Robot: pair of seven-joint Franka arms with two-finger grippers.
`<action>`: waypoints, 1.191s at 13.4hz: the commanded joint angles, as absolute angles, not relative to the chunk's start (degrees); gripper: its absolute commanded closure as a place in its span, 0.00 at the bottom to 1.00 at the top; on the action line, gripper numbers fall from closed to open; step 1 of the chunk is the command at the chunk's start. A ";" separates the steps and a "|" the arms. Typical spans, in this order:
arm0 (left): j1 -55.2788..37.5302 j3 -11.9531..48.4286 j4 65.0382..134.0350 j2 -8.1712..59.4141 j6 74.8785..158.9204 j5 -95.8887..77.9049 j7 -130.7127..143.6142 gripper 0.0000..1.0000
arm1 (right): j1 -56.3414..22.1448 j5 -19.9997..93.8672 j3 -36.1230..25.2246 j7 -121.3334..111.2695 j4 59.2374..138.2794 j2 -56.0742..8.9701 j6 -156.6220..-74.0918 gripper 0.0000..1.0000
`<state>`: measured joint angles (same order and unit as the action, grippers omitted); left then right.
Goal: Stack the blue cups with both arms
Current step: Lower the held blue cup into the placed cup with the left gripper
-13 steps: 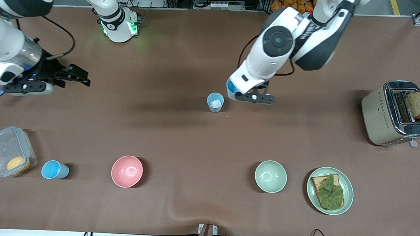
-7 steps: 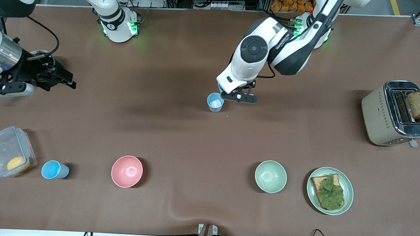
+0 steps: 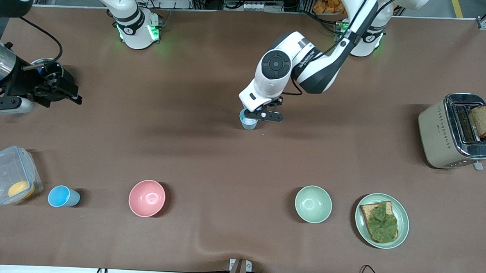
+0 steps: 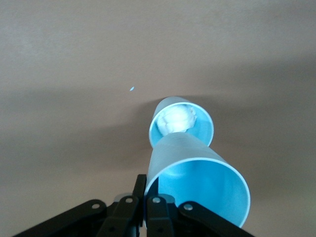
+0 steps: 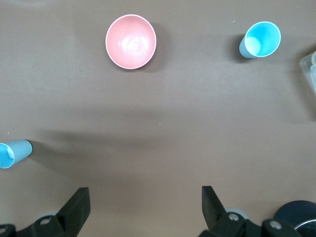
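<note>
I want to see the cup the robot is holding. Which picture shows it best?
The left wrist view: the held blue cup is large in it, pinched at its rim by the left end effector, just above the standing cup. The front view shows only a sliver of it under the arm. The right wrist view doesn't clearly show it.

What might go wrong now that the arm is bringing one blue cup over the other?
The left gripper grips the held cup by one wall, over the standing cup. Risks:
1. Off centre, its bottom may catch the rim and tip the standing cup.
2. Something whitish lies in the standing cup; the held cup may not settle fully.
3. A one-sided grip may let it tilt on release.
The right gripper waits open over the table's right-arm end; a third cup stands untouched.
</note>
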<state>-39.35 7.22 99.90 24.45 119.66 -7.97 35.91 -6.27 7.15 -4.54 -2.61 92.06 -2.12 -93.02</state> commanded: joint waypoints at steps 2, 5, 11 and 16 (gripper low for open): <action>-40.60 7.03 100.02 26.01 123.13 -7.82 37.35 1.00 | -4.48 4.05 -3.08 -2.99 87.80 -4.22 -91.14 0.00; -40.52 7.12 101.25 25.93 123.40 -4.76 37.35 1.00 | -4.57 3.78 -3.25 -2.81 86.57 -4.13 -91.05 0.00; -40.61 7.12 101.16 26.54 124.98 -4.66 37.27 1.00 | -4.14 0.70 -3.34 -2.81 86.13 -4.22 -91.14 0.00; -39.99 7.12 100.81 26.72 125.07 -4.75 37.35 0.46 | -3.08 0.70 -3.69 -2.55 85.78 -4.57 -92.46 0.00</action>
<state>-40.08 7.05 100.76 26.79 124.38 -6.02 35.92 -4.69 1.40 -4.48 -2.61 87.93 -3.62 -92.58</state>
